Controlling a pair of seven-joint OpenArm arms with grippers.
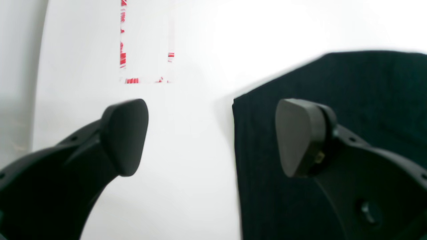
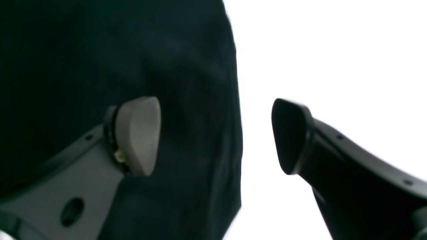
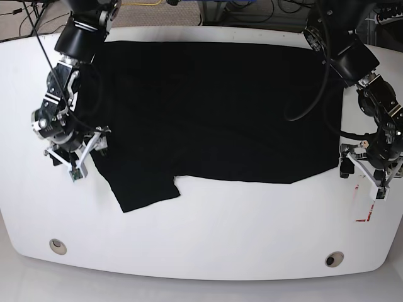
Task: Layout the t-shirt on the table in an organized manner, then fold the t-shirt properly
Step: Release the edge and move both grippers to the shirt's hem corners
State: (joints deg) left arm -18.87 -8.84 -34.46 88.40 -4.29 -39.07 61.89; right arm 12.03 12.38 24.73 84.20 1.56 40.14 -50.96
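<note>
Left claw (image 1: 211,136): I see it spread wide, holding nothing, over shirt (image 3: 214,107) edge.
Right claw (image 2: 216,135): also gaping, empty.
Shirt: flat on table (image 3: 208,251).

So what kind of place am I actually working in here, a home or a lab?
Most likely a lab or robot test bench, not a home. The t-shirt lies on a bare white table with grommet holes and a red-and-white tape mark, and loose cables run behind its far edge.
</note>
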